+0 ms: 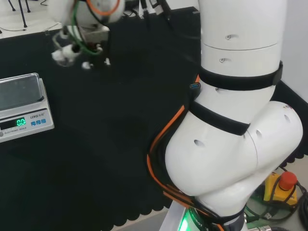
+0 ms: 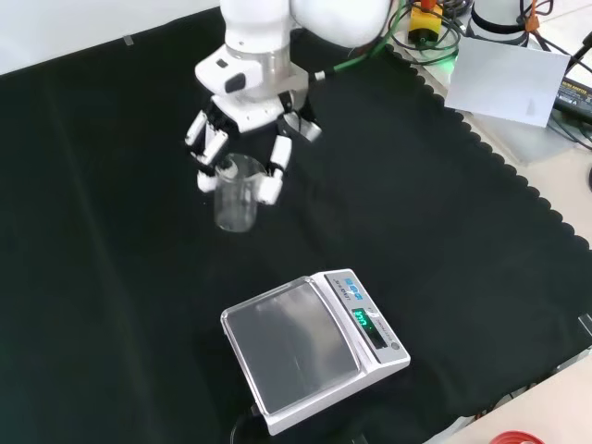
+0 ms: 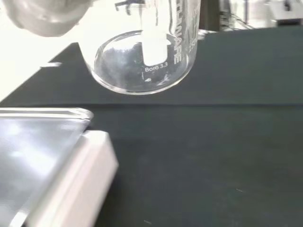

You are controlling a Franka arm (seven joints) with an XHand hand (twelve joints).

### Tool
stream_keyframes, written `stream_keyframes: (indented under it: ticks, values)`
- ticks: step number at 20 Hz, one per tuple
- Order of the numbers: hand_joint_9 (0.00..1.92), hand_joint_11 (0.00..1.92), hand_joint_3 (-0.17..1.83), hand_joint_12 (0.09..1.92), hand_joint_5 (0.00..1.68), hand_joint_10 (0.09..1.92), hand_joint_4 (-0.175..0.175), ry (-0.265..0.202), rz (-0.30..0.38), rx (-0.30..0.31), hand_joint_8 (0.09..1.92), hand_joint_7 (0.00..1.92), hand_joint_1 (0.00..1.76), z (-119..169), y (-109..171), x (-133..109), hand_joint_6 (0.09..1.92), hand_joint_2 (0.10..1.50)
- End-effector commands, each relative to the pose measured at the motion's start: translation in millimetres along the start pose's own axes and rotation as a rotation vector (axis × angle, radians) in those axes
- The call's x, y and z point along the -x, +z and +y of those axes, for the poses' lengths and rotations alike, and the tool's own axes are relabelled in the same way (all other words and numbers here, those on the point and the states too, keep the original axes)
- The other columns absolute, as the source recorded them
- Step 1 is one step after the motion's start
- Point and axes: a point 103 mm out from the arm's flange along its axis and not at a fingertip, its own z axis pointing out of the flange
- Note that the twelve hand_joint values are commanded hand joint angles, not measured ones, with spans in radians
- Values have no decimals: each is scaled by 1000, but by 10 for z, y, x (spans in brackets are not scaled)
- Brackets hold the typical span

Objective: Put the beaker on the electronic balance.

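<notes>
In the front view a clear glass beaker (image 2: 236, 192) hangs upright above the black cloth, with the hand (image 2: 242, 111) curled round its rim from above. The wrist view looks down at the beaker's round base (image 3: 139, 61), clear of the cloth. The electronic balance (image 2: 310, 347), white with a steel pan and a lit green display, stands nearer the front view's bottom, apart from the beaker. In the head view the balance (image 1: 21, 106) sits at the left edge and the hand (image 1: 77, 45) is at the upper left. The balance's pan (image 3: 33, 151) carries nothing.
The arm's big white links (image 1: 236, 106) take up the head view's right. A red button box (image 1: 284, 185) and cables lie off the cloth by the arm's base. The cloth's scalloped edge (image 2: 518, 176) runs along the front view's right.
</notes>
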Motion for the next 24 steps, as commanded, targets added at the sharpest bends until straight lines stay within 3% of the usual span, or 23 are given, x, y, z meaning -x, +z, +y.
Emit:
stream_keyframes:
  ticks: [1,4,10,18,20,21,22,24]
  values:
    - [1361,777,198,1229,1205,558,175,-139,9,-56,749,1389,1083,170,177,-1056,655,908]
    - [1360,775,198,1229,1206,558,175,-165,1,-89,750,1390,1084,198,363,-1232,654,907]
    - [1358,767,200,1229,1209,559,175,-169,-12,-161,750,1390,1084,188,813,-1386,648,905]
    - [1349,757,198,1237,1206,562,175,-144,-14,-207,756,1379,1083,237,1025,-1217,652,907]
    - [1300,729,184,1252,990,579,104,-146,11,-245,825,1288,977,245,1034,-1177,799,820]
    - [1224,668,182,1290,707,592,50,-149,27,-266,883,1149,910,249,1027,-1149,825,776]
    - [1095,570,180,1337,428,628,5,-151,36,-273,940,955,841,251,1012,-1133,748,740]
    - [792,357,182,1444,134,722,-40,-151,39,-280,992,628,755,259,977,-1104,520,700]
